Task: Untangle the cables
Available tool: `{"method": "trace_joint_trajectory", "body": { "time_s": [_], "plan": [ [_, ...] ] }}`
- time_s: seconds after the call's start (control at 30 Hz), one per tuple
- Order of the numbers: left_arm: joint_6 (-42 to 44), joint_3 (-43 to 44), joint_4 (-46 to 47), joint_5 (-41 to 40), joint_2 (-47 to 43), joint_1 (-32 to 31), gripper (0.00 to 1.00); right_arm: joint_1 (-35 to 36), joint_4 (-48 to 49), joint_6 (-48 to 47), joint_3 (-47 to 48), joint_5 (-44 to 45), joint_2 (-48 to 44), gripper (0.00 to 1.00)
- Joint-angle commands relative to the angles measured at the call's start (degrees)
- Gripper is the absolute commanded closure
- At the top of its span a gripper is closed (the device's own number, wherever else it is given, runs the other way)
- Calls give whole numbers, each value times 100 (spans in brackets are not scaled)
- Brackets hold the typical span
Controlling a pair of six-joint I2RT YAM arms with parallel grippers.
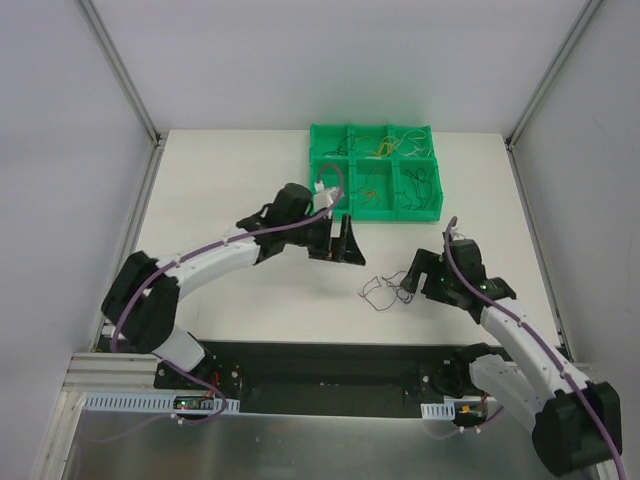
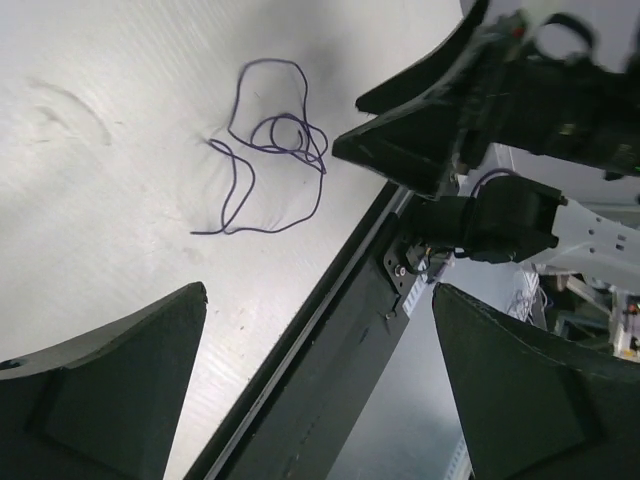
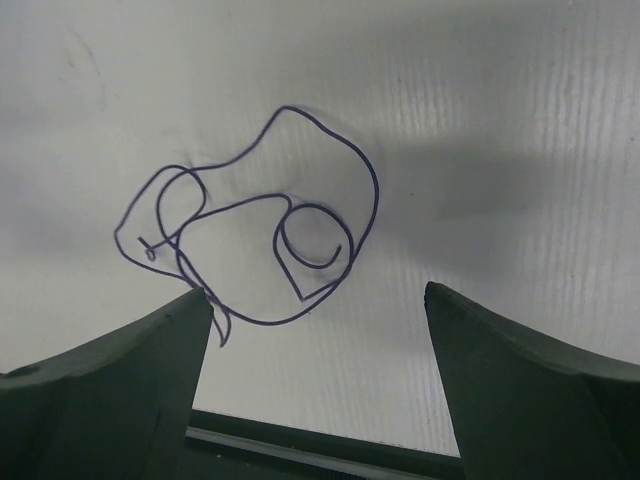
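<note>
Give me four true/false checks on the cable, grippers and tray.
1. The purple cable lies on the table between the grippers. True.
2. The right gripper is shut on it. False: it is open, and the cable lies loose ahead of its fingers.
3. The green tray has six compartments. True.
4. The left gripper holds a wire. False: it is open and empty.

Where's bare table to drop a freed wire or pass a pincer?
Free: the far-left table between its left edge and the bin; the strip right of the bin; the near band between the purple wire and the base rail. Crowded: mid-table, where the left pincer and right pincer flank the wire.
</note>
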Motion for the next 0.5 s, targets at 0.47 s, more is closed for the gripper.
{"method": "trace_joint_trajectory", "body": {
  "time_s": [0.47],
  "plan": [
    [2853,1510,-3651,-832,-2766,1346,1,1115,1056,-327,928,-720,2372,12]
  ]
}}
